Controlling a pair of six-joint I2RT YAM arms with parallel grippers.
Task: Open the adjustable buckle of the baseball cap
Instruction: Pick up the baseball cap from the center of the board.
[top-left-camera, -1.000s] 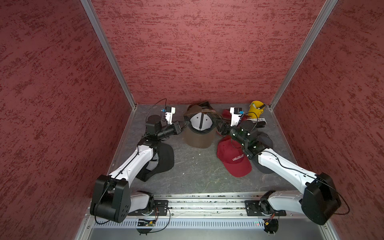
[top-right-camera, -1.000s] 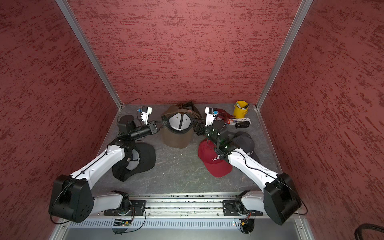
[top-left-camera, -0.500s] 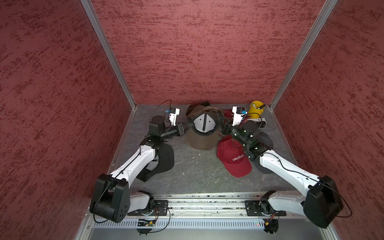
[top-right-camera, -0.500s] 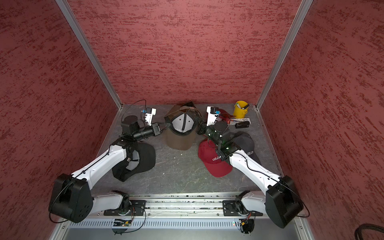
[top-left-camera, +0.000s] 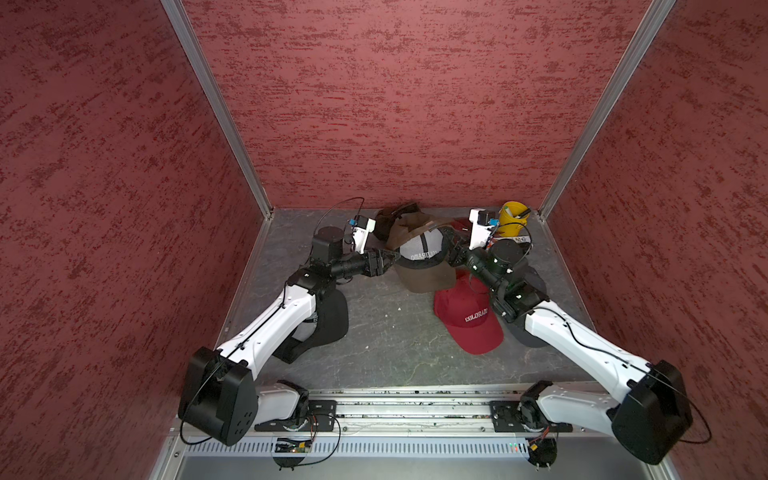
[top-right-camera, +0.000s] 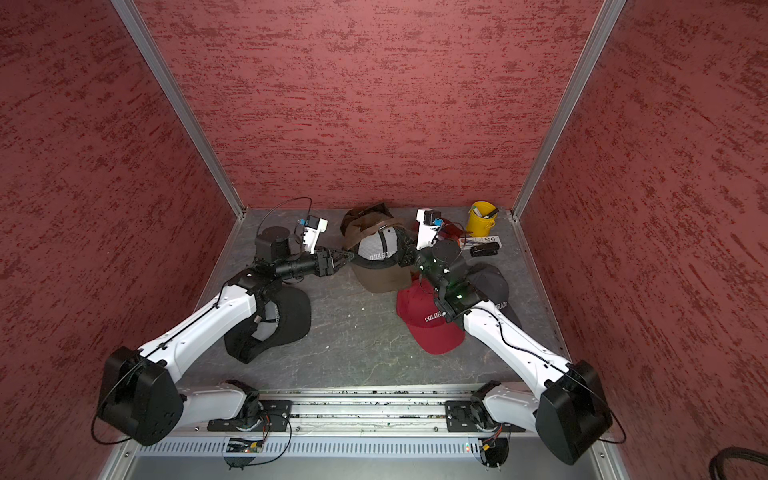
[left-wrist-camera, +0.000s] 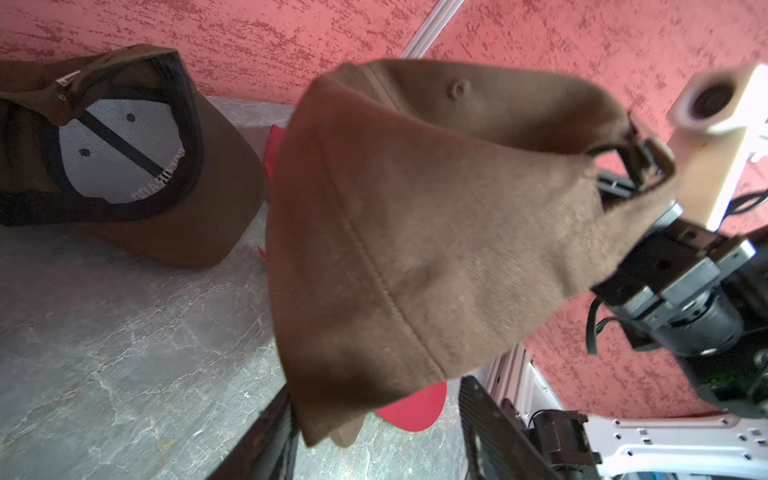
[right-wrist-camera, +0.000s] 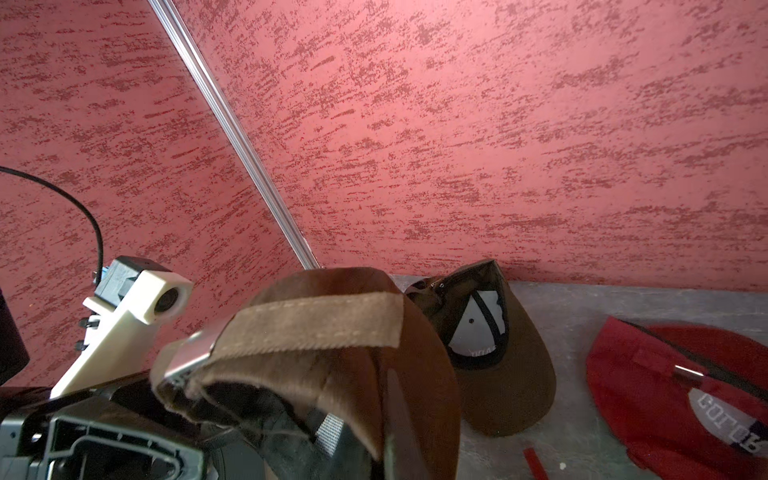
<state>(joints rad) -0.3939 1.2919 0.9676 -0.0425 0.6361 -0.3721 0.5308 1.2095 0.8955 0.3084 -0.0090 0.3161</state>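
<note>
Brown cap (top-left-camera: 420, 253) hangs pinched in right claw (top-left-camera: 448, 248).

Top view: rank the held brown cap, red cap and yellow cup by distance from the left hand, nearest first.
1. held brown cap: right beside the left hand, mid-back of the table.
2. red cap: farther toward the robot's right, nearer the front.
3. yellow cup: back right corner.

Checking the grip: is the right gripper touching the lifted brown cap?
Touching. The left wrist view shows the right gripper shut on the lifted brown cap.
</note>
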